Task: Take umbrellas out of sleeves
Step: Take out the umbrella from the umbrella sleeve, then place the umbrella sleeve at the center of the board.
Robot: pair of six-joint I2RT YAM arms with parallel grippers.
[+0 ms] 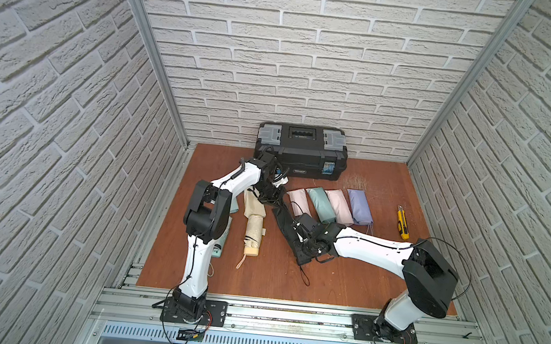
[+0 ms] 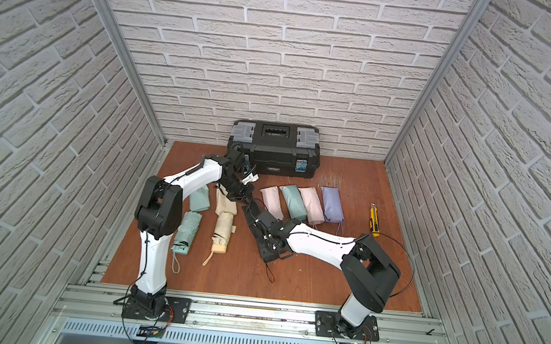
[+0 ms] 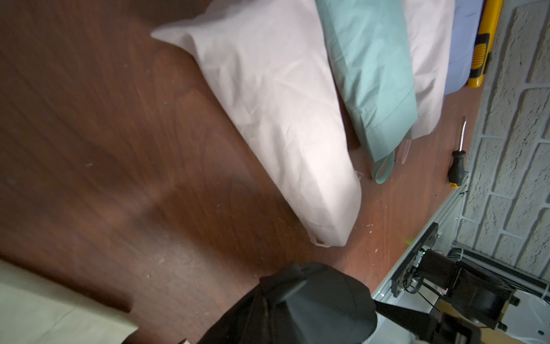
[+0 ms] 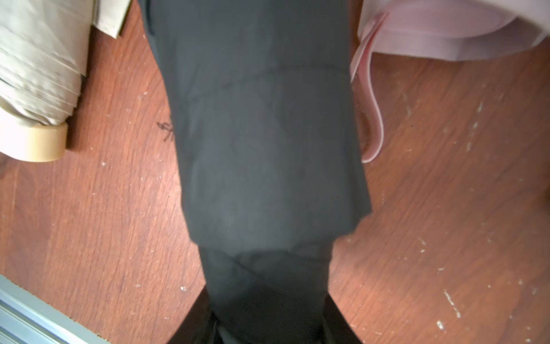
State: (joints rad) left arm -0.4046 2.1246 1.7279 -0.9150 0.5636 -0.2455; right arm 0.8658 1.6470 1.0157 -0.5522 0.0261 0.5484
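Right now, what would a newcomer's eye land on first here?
The two arms meeting mid-table: the left tool pinches the black sleeve while the right tool grips the black umbrella poking out. Behind them, four full pastel sleeves lie in a row before a black toolbox.

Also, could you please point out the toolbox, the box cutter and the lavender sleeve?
toolbox (image 1: 301, 144), in a top view, on its lid
box cutter (image 1: 403, 225), in a top view, yellow body
lavender sleeve (image 2: 332, 204), in a top view, mid-fabric
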